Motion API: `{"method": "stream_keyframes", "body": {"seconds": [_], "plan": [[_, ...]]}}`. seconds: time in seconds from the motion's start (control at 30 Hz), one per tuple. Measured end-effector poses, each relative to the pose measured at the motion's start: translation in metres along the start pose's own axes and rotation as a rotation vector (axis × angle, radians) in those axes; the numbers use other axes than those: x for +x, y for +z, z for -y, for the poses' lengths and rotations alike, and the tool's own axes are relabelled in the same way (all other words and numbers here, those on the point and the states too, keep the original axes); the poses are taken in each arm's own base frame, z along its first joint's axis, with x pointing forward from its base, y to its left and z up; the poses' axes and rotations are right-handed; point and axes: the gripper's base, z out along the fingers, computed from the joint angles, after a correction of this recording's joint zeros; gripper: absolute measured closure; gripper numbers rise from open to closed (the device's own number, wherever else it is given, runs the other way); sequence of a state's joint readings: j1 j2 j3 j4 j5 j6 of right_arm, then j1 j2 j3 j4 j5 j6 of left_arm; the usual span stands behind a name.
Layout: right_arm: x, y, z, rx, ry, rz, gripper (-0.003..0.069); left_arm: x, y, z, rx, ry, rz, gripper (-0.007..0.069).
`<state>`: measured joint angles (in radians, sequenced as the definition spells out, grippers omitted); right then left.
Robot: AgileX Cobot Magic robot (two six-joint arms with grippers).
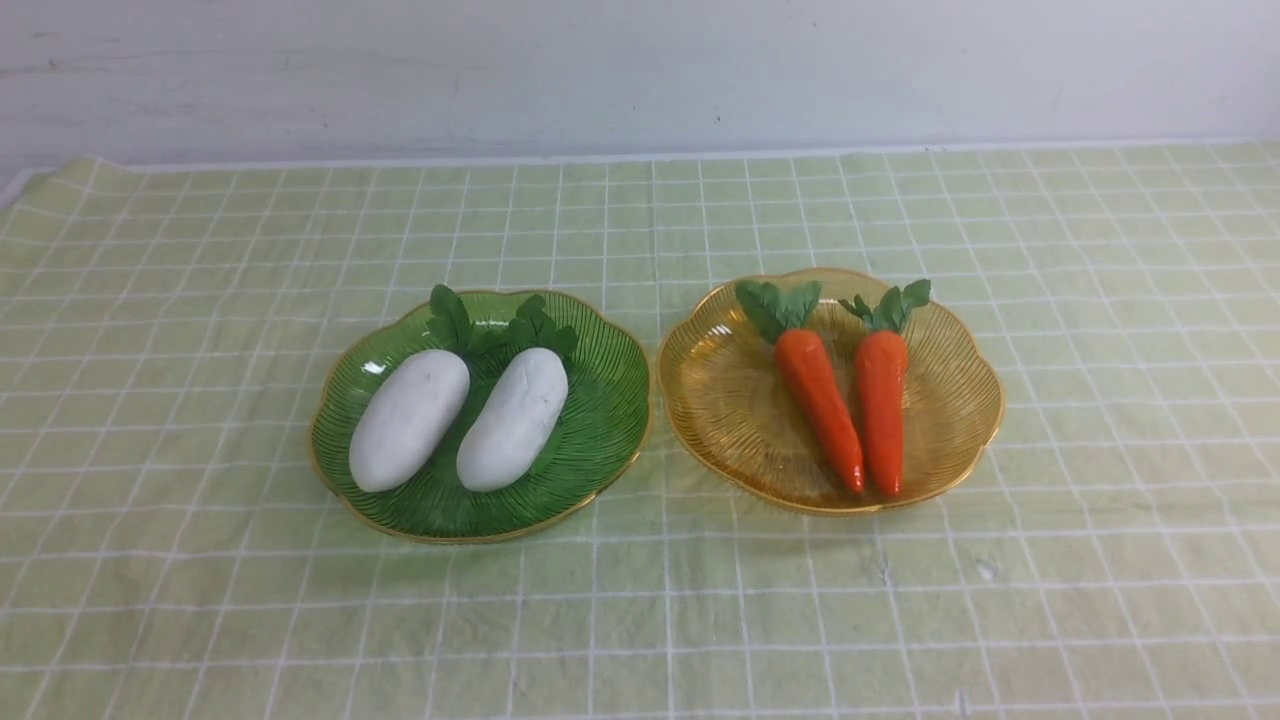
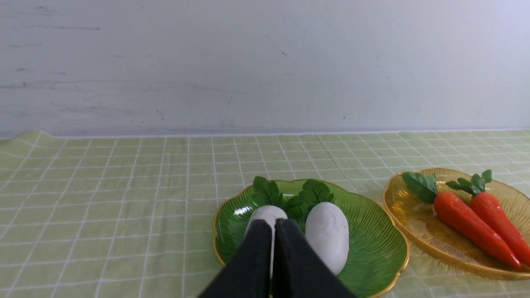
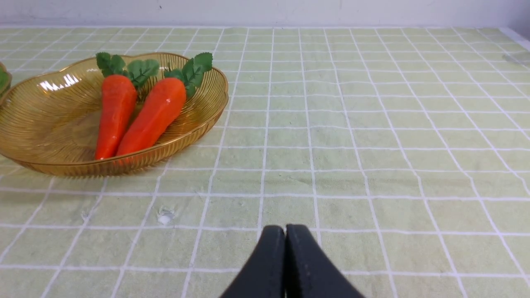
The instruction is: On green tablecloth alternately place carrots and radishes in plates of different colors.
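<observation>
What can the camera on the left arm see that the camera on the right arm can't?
Only the left wrist view shows the two white radishes in the green plate, and the shut left gripper. Only the right wrist view shows the shut right gripper and the cloth to the right of the plates. Both show the two carrots in the amber plate on the green tablecloth.
</observation>
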<state>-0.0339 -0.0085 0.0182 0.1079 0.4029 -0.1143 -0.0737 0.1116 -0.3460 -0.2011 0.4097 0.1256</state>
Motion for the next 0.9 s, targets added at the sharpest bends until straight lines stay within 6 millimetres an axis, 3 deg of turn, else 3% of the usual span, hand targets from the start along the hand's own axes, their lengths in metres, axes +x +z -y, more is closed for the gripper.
{"method": "stream_keyframes", "body": {"seconds": [0.03,0.17,0.37,0.9], "plan": [[0.000,0.000,0.000,0.000,0.000,0.000,0.0674,0.003,0.001,0.000,-0.002,0.003,-0.004,0.0632],[0.000,0.000,0.000,0.000,0.000,0.000,0.0674,0.053,0.006,-0.007,-0.041,0.067,-0.084,0.0632],[0.000,0.000,0.000,0.000,0.000,0.000,0.0674,0.111,0.015,-0.015,-0.084,0.044,-0.229,0.0632],[0.000,0.000,0.000,0.001,-0.002,0.003,0.0674,0.113,0.016,-0.017,-0.105,0.032,-0.231,0.0632]]}}
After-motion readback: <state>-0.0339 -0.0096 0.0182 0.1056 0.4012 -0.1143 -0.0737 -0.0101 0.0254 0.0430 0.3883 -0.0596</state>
